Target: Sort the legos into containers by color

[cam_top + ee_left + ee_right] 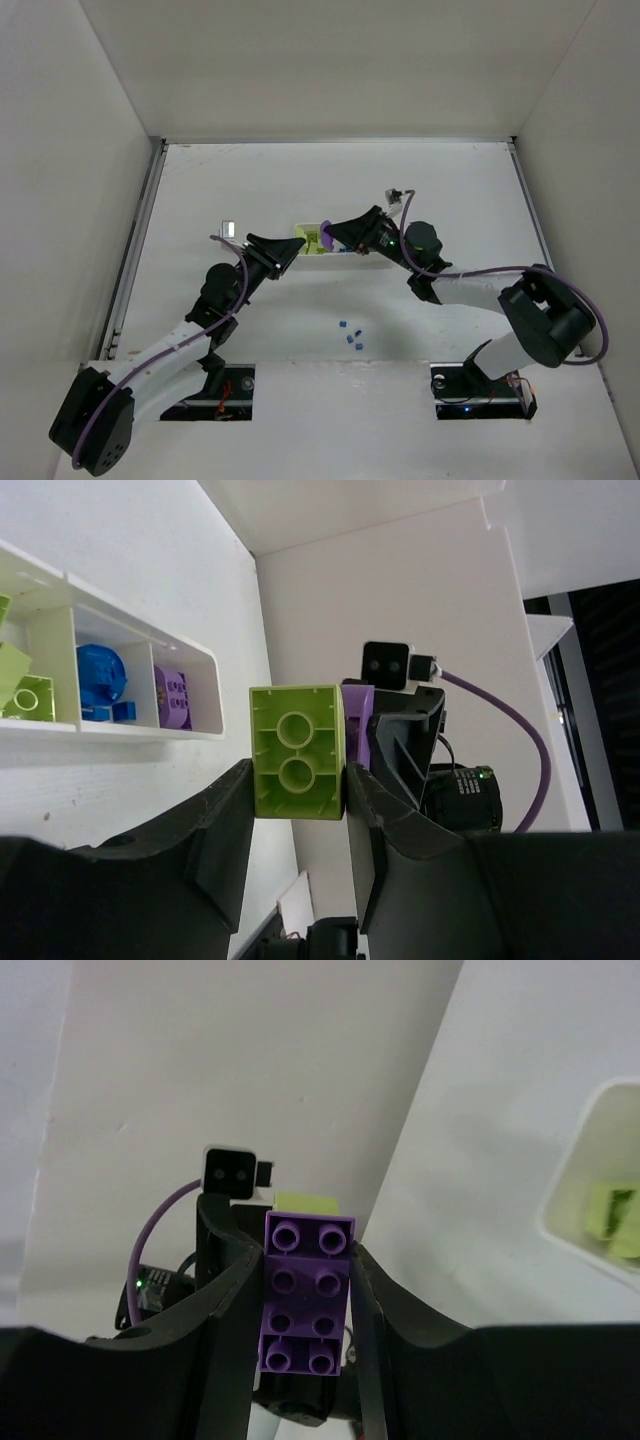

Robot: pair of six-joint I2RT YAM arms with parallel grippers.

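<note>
On my left, the left gripper [292, 250] is reaching out over the table [250, 180], and its wrist camera shows the fingers [225, 810] closed narrowly on a lime green brick [297, 752], held by its sides with the hollow underside towards the lens. Beyond it lies the tray [190, 650]. I can see lime pieces [25, 695] in the compartment at the picture's left, a round blue piece [100, 672] with small blue bits beside it in the middle compartment, and a small purple brick [172, 698] in the end one. From above, most of the tray is hidden under the two grippers, which meet nose to nose over its left end. The held lime brick sits just beside the purple brick [326, 236], and I cannot tell whether they touch. Further right, the right gripper [337, 238] has that purple brick [307, 1295] pinched between its fingers [225, 1300], with the studs towards its camera and the long side running along the fingers. A corner of the tray holding lime pieces shows at the right edge of that view. Nearer the arm bases, a few loose blue bits [351, 332] lie on the table, well apart from the tray.
</note>
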